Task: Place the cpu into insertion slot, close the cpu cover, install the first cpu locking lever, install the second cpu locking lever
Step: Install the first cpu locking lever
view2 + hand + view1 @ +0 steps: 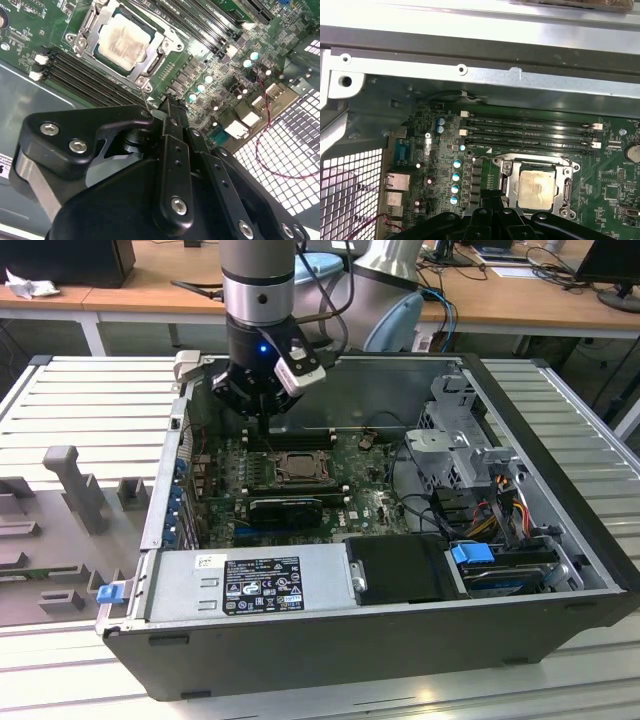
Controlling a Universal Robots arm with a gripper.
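The cpu, a pale silvery-beige square, lies flat in the insertion slot on the green board. The cpu cover, a silvery frame, lies down around it. A thin wire locking lever runs along one side of the socket. Another thin lever end sticks up right beside my fingertips. My black gripper hangs low over the board just beside the socket, its fingers pressed together with nothing seen between them.
Long black memory slots run next to the socket. The open computer case has a metal wall behind the gripper, a perforated rear panel, a silvery power supply in front and drive cages on the exterior view's right.
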